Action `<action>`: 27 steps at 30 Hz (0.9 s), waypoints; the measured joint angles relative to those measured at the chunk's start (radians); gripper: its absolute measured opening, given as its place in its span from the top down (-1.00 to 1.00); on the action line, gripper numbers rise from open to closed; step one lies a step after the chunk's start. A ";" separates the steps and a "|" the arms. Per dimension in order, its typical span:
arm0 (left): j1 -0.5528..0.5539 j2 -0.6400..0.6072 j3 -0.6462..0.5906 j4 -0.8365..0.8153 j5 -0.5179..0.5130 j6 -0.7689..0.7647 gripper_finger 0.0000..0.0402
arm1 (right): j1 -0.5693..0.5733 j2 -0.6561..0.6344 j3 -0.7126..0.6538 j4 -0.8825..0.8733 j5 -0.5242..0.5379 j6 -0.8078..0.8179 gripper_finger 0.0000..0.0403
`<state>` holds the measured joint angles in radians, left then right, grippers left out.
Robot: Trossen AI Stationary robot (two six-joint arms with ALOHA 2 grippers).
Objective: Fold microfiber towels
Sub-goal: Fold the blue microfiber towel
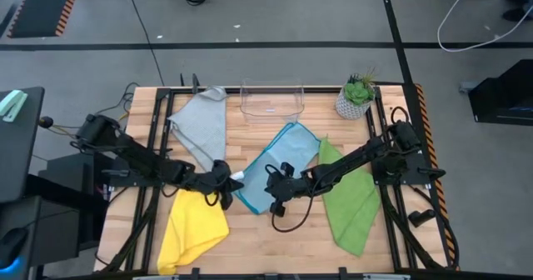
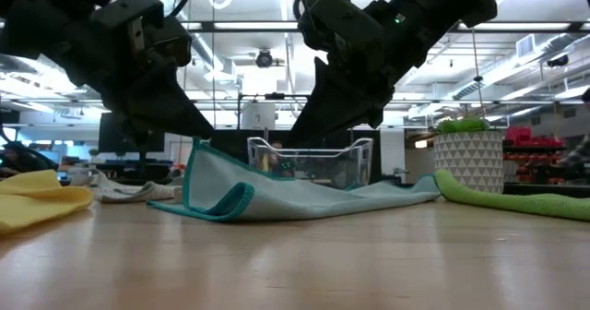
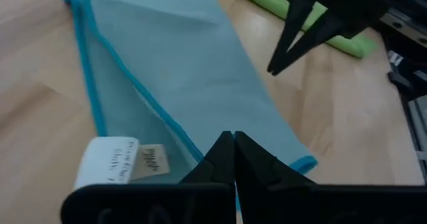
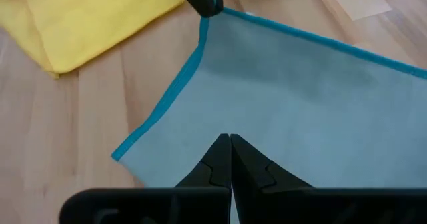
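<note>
On the wooden table (image 1: 275, 247), centre: one light blue microfiber towel with teal edging (image 1: 279, 163), lying diagonally, its near edge lifted and curled. Left gripper (image 1: 226, 180), fingers together, pinches the towel's corner beside the white label (image 3: 120, 161). Right gripper (image 1: 273, 186), fingers together, hovers empty above the towel. Around it lie a yellow cloth (image 1: 193, 228), a green cloth (image 1: 350, 201) and a grey cloth (image 1: 201, 122). Behind stand a clear plastic bin (image 1: 271, 99) and a potted plant (image 1: 356, 97).

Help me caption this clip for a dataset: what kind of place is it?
Likely a robotics lab or workshop: a wooden table on a grey concrete floor with loose cables, and the low view shows ceiling strip lights over open workspace.
</note>
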<state>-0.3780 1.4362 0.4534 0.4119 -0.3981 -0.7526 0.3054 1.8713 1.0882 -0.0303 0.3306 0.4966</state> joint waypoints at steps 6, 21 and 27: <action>-0.010 0.060 0.039 0.076 0.032 0.127 0.98 | 0.000 0.000 0.000 0.020 0.000 -0.026 0.96; -0.025 0.154 0.146 0.055 0.107 0.324 0.98 | -0.052 -0.001 0.079 0.067 -0.110 -0.523 0.01; -0.026 0.153 0.163 0.061 0.115 0.370 0.98 | -0.110 -0.002 0.085 0.058 -0.323 -0.688 -0.02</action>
<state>-0.4042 1.5890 0.6167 0.4733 -0.2828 -0.3829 0.1951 1.8698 1.1729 0.0272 0.0075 -0.1917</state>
